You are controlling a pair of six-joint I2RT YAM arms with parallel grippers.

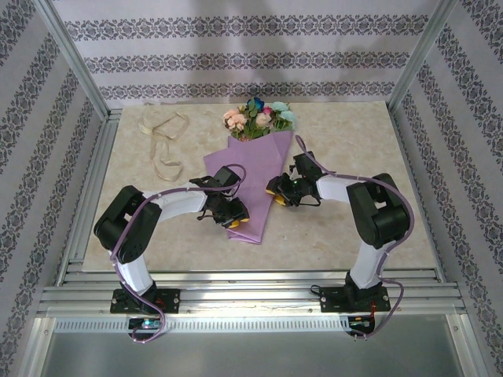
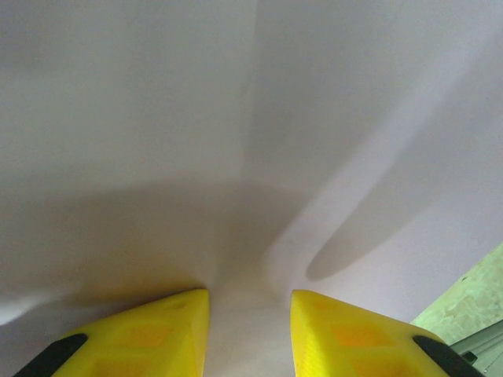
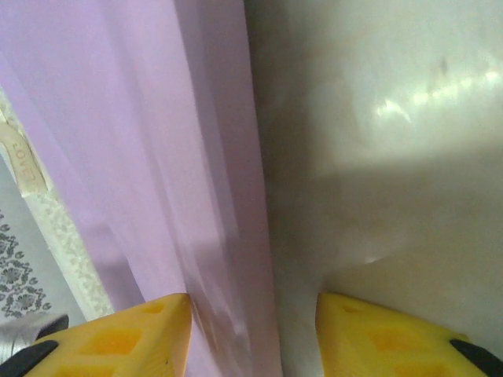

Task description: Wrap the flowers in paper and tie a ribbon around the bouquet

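Smooth lilac paper [image 1: 253,177] folded into a cone around flowers [image 1: 259,118] on marbled bench [image 1: 314,243]; right fingers [image 3: 134,338] apart, left fingers [image 2: 157,338] grip unclear.

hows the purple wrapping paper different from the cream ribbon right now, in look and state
The lilac wrapping paper is a broad sheet; the cream-beige ribbon is a narrow strip. The paper is folded into a cone around the artificial flowers in the middle of the table; the ribbon lies loose in loops at the far left, tied around nothing. Both are thin and rest on the marble-look table.
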